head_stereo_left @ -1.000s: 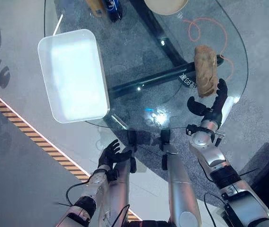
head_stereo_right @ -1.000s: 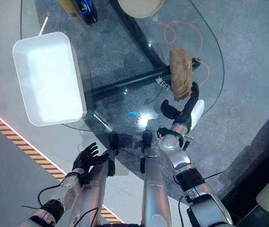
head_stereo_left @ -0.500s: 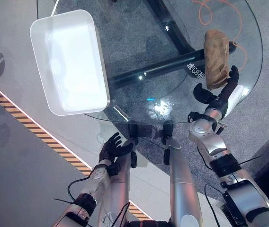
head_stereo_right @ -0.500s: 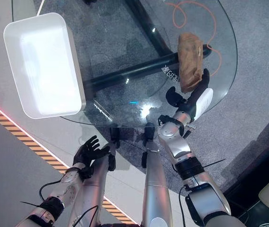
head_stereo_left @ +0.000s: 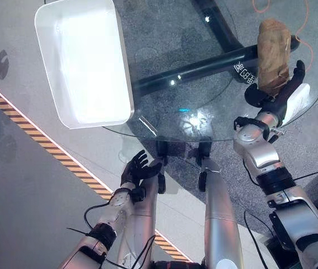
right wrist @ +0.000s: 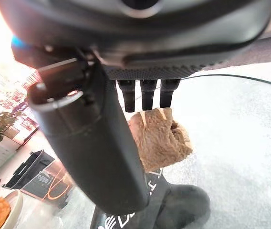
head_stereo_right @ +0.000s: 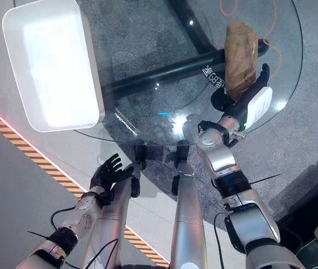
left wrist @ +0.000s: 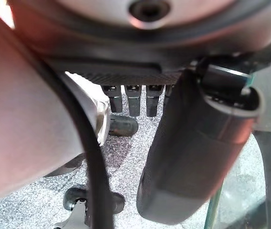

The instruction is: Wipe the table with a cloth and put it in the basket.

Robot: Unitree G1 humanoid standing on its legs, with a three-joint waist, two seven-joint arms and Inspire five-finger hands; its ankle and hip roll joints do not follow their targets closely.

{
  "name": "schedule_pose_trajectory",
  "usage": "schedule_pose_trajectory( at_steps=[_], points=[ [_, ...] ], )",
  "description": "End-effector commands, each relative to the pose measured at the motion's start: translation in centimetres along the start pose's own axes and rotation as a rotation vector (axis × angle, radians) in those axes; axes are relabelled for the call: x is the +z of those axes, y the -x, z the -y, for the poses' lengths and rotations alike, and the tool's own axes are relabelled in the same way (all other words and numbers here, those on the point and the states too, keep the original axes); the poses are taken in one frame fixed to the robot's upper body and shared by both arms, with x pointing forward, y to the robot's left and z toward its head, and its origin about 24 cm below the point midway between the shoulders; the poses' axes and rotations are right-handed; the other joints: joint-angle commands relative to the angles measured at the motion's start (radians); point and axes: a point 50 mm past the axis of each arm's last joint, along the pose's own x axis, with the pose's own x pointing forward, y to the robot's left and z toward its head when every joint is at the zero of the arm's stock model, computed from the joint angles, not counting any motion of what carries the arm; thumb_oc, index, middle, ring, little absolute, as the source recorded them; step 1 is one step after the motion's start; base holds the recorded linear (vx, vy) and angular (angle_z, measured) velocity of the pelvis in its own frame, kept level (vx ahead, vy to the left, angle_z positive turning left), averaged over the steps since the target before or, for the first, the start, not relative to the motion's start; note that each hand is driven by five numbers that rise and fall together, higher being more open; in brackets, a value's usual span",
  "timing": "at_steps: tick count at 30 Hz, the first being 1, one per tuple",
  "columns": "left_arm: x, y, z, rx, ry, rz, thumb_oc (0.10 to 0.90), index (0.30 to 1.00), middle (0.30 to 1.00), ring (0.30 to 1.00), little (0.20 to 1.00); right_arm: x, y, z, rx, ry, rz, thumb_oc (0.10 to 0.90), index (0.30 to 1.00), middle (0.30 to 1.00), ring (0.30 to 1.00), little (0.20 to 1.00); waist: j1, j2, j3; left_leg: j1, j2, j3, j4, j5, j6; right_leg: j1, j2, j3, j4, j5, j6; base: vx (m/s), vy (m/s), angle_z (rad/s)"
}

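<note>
Brown cloth (head_stereo_left: 274, 53) lies near the glass table's (head_stereo_left: 164, 67) right edge; my right hand (head_stereo_left: 279, 92), fingers spread, should curl fully around it before wiping.

The basket (head_stereo_left: 86, 61) is sitting on the desk's (head_stereo_left: 164, 45) left part, overhanging its left edge. The cloth (head_stereo_left: 274, 53) is lying on the desk's right part, well apart from the basket. The right hand (head_stereo_left: 279, 95) is hovering just before the cloth; the left hand (head_stereo_left: 134, 171) is hanging before the desk, below its edge.
</note>
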Motion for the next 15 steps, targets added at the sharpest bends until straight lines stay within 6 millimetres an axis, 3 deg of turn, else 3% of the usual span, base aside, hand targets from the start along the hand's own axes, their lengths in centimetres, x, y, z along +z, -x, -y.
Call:
schedule_pose_trajectory(
  at_steps=[1,8,12,15],
  points=[
    [-2.5,1.2,1.4,-0.027,0.052,-0.074,0.8,0.9,0.9,0.9,0.9,2.6,-2.4,2.9,-0.232,-0.044,0.087,0.8,0.9,0.9,0.9,0.9,-0.011,0.062,-0.023,-0.037,-0.06,-0.051,0.086,-0.099,0.012,-0.024,0.049,-0.049,-0.02,0.015,0.004,0.0,0.0,0.0],
    [-2.3,1.3,1.5,-0.044,0.056,-0.064,0.8,0.9,0.9,0.9,0.9,2.7,-4.2,3.5,-0.292,-0.008,0.05,0.8,0.9,0.9,0.9,0.9,-0.002,0.077,-0.023,-0.063,-0.057,-0.05,0.098,-0.102,0.011,-0.054,0.047,-0.049,-0.004,0.015,0.004,0.0,0.005,0.0],
    [-2.3,1.3,1.5,-0.044,0.056,-0.063,0.8,0.9,0.9,0.9,0.9,2.7,-4.2,3.5,-0.292,-0.008,0.05,0.8,0.9,0.9,0.9,0.9,-0.002,0.077,-0.023,-0.064,-0.057,-0.05,0.098,-0.102,0.011,-0.054,0.047,-0.049,-0.004,0.015,0.004,0.0,0.0,0.0],
    [-1.8,1.2,1.6,-0.06,0.062,-0.056,0.8,0.9,0.9,0.9,0.9,3.1,-5.4,3.2,-0.222,-0.013,0.002,0.8,0.9,0.9,0.9,0.9,0.007,0.087,-0.023,-0.08,-0.062,-0.053,0.103,-0.098,0.007,-0.069,0.044,-0.05,0.001,0.017,0.004,0.0,0.0,0.0]
  ],
)
